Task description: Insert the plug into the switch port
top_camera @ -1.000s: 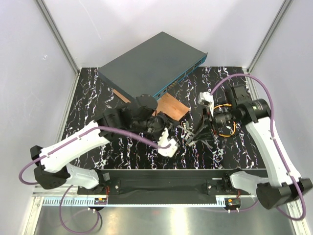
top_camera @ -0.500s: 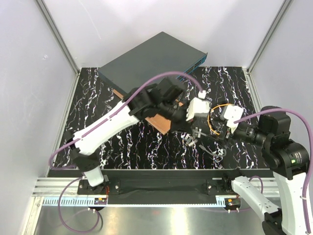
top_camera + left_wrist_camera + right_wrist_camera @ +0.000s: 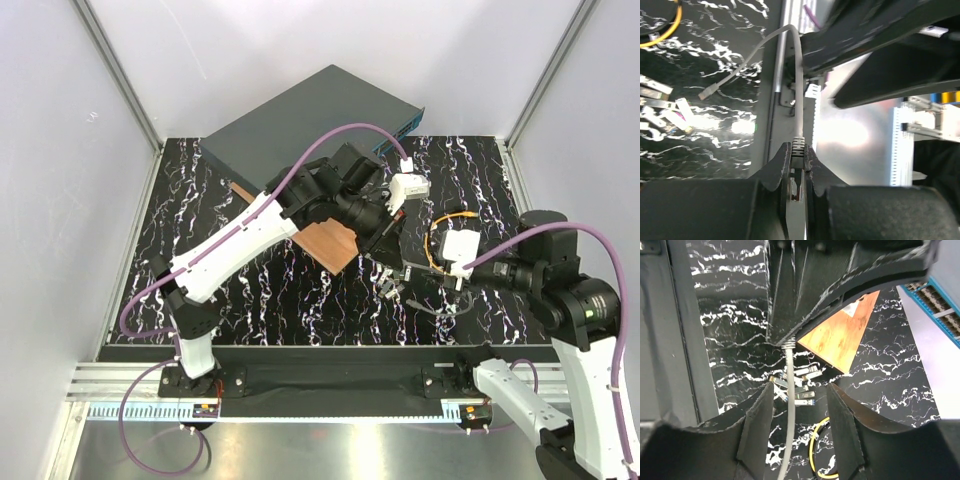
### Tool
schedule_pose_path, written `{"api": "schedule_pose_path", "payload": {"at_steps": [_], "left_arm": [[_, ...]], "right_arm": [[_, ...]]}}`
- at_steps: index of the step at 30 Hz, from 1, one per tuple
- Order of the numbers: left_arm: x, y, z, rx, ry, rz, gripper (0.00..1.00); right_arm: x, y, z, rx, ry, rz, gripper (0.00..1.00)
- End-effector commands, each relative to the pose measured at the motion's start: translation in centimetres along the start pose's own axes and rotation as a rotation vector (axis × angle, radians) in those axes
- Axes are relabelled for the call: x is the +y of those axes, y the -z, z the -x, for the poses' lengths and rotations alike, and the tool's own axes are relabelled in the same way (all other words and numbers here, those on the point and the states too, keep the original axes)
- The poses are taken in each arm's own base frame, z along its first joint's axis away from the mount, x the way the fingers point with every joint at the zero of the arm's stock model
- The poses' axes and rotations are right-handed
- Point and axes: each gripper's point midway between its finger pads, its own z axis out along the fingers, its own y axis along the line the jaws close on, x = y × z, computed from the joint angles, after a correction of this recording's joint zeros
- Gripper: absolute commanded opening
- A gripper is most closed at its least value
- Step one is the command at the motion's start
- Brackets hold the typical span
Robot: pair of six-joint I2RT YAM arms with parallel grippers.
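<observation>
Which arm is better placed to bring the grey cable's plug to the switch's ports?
Left. The left gripper is shut on the plug and sits nearer the switch and its port row. The right gripper stands open around the loose grey cable, farther away.

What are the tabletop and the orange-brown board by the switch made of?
Tabletop: glossy black with white marble-like veins, catching glare; likely printed laminate, perhaps stone. Board: matte orange-brown, faint grain; probably wood or fibreboard.
</observation>
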Motion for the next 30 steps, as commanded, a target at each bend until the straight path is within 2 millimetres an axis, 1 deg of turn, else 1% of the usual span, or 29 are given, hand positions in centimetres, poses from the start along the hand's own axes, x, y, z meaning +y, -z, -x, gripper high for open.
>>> {"api": "schedule_pose_path", "payload": {"at_steps": [1,2,4,8,12,13,15,16,17,19,20,21,22,23,24,25,26,28,30], "left_arm": [[-2.2,0.4,1.5,-0.053,0.021,-0.08,0.0],[-2.2,0.2,1.5,-0.049,0.031,-0.088,0.0],[-2.0,0.0,1.7,-0.053,0.046,-0.089,0.0],[-2.2,-0.3,2.0,-0.056,0.083,-0.135,0.0],[-2.6,-0.5,2.2,-0.057,0.097,-0.161,0.0],[-2.6,-0.6,2.2,-0.056,0.098,-0.164,0.0],[-2.6,-0.6,2.1,-0.053,0.104,-0.17,0.0],[-2.5,-0.7,2.1,-0.051,0.106,-0.171,0.0],[-2.6,-0.7,2.0,-0.049,0.104,-0.174,0.0],[-2.7,-0.4,2.0,-0.053,0.095,-0.174,0.07],[-2.6,-0.1,2.1,-0.06,0.085,-0.169,0.13],[-2.6,0.2,2.0,-0.063,0.082,-0.164,0.22],[-2.6,0.4,2.0,-0.066,0.075,-0.161,0.27],[-2.1,0.8,1.8,-0.068,0.077,-0.144,0.31],[-2.2,1.4,1.8,-0.076,0.074,-0.139,0.36],[-1.6,1.3,1.2,-0.064,0.092,-0.131,0.36],[-1.0,1.7,1.1,-0.068,0.103,-0.118,0.37],[-0.7,2.2,0.7,-0.067,0.119,-0.115,0.37],[-0.9,2.6,0.6,-0.072,0.113,-0.12,0.38]], "right_arm": [[-0.7,-0.8,-0.8,0.017,0.062,0.01,0.53],[-1.2,-1.0,-0.7,0.018,0.063,-0.001,0.53],[-1.4,-1.1,-1.0,0.027,0.071,-0.009,0.53],[-1.8,-1.5,-1.6,0.042,0.073,-0.01,0.51],[-2.1,-1.8,-1.6,0.038,0.079,-0.016,0.41],[-2.2,-1.9,-1.6,0.039,0.081,-0.018,0.32],[-2.6,-2.0,-1.6,0.037,0.085,-0.03,0.2],[-2.7,-2.0,-1.7,0.041,0.086,-0.033,0.02],[-2.9,-2.0,-1.6,0.04,0.09,-0.038,0.0],[-2.8,-2.0,-1.6,0.043,0.094,-0.037,0.0],[-2.6,-1.8,-1.7,0.046,0.101,-0.033,0.0],[-2.6,-1.8,-1.6,0.044,0.098,-0.037,0.0],[-2.8,-1.7,-1.7,0.046,0.09,-0.049,0.0],[-2.7,-1.7,-1.6,0.043,0.076,-0.056,0.0],[-3.0,-1.6,-1.7,0.049,0.065,-0.069,0.0],[-3.0,-1.6,-1.7,0.051,0.057,-0.074,0.0],[-3.0,-1.6,-1.7,0.051,0.047,-0.076,0.0],[-2.6,-1.5,-1.5,0.041,0.045,-0.068,0.0],[-2.1,-1.5,-1.5,0.032,0.051,-0.045,0.0]]}}
